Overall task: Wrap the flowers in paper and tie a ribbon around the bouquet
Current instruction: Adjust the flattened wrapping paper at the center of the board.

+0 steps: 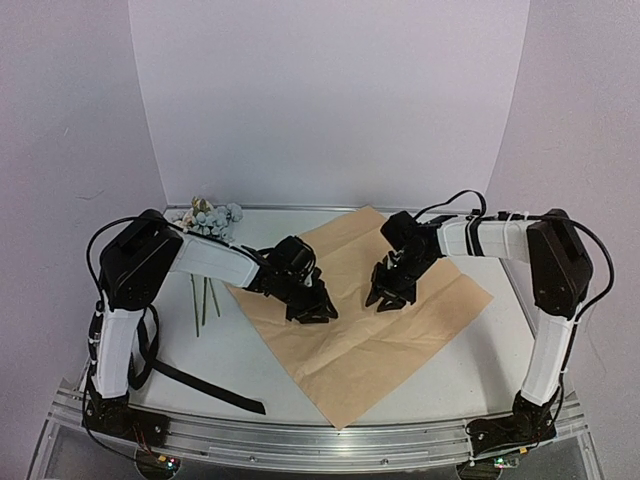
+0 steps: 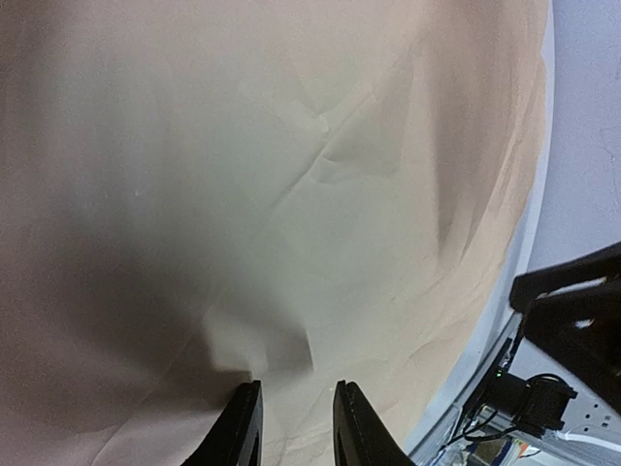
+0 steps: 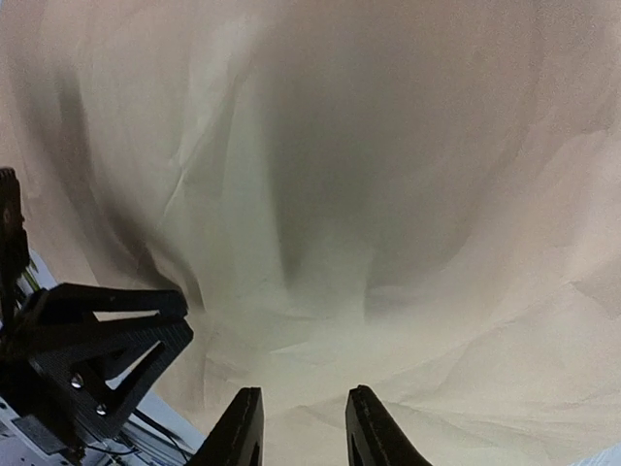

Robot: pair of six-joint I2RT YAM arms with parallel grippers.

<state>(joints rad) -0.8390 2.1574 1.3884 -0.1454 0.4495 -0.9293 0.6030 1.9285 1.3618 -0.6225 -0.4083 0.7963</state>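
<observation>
The paper (image 1: 360, 345) lies flat on the table with its tan side up, creased. My left gripper (image 1: 312, 312) points down onto its left half, and my right gripper (image 1: 385, 298) onto its middle. In the left wrist view the left gripper (image 2: 298, 388) has its jaws a narrow gap apart, with bare paper (image 2: 291, 194) between them and a small raised fold just ahead. The right gripper (image 3: 303, 393) stands the same way over creased paper (image 3: 388, 194). The flowers (image 1: 212, 217) lie at the back left, partly behind my left arm. The black ribbon (image 1: 205, 387) trails at the front left.
The flowers' green stems (image 1: 205, 300) stick out on the white table left of the paper. The table's metal front rail (image 1: 320, 440) runs along the near edge. White walls close in the back and sides.
</observation>
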